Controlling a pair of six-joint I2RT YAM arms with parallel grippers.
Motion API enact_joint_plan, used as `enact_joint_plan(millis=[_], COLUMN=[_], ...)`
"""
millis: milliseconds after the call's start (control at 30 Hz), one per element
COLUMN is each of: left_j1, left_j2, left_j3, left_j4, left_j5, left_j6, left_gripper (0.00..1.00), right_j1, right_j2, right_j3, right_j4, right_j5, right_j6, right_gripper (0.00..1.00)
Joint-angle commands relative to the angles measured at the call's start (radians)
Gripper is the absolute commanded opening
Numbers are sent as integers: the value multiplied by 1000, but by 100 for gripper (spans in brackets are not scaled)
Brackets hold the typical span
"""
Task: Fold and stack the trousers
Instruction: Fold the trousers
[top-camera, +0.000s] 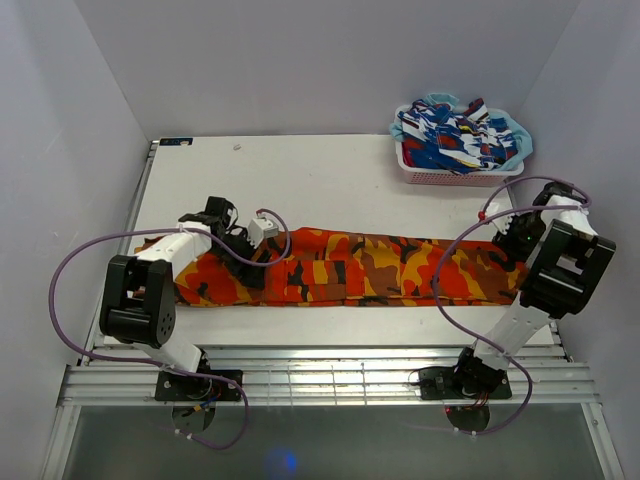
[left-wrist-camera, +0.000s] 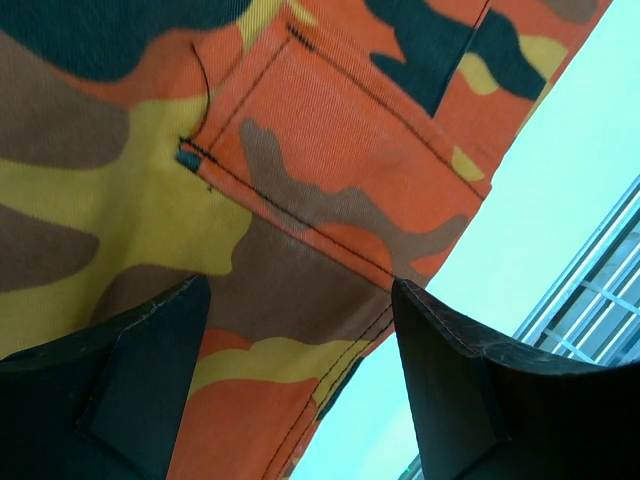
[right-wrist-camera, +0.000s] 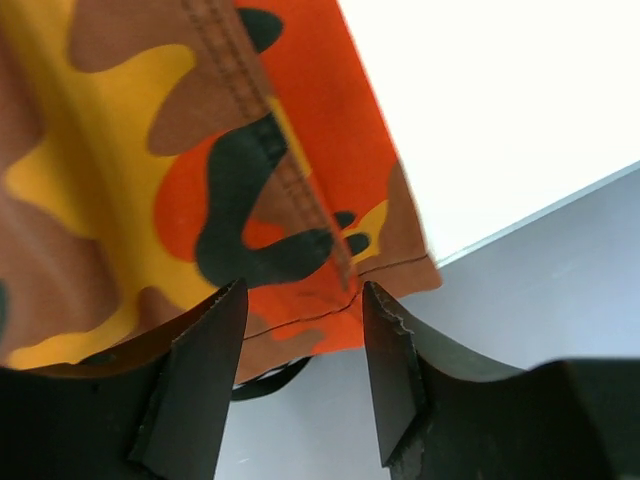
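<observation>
The trousers (top-camera: 350, 268) lie stretched lengthwise across the table (top-camera: 330, 175), near its front edge. The left gripper (left-wrist-camera: 300, 290) hangs wide open over their left end (by a stitched pocket). The right gripper (right-wrist-camera: 304, 292) stands half-closed at the leg hem; whether it pinches the cloth, I cannot tell.

Bright, even light, faint shadows; wrist views sharp, whites perhaps overexposed
</observation>
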Motion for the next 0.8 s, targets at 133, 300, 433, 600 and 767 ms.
enact_joint_plan(millis=[133,300,433,600,767], left_j1=[30,58,81,89,89], left_j2=[-51,-38,-17,-9,-4], left_j3=[-57,-64,-63,-63,-63], left_j4=[2,4,10,15,18], left_j5=[-29,-43,-43,-49,-46], left_j6=[16,22,27,31,31], left_gripper=[84,84,84,84,84], right_j1=[42,59,67,69,67], right_j2=[67,92,86,69,84], right_j3=[45,46,75,193,282], right_j4=[21,4,-26,-84,-109], right_j5=[73,113,115,90,87], right_j6=[-68,-79,-84,-90,-99], right_gripper=[47,36,8,8,8])
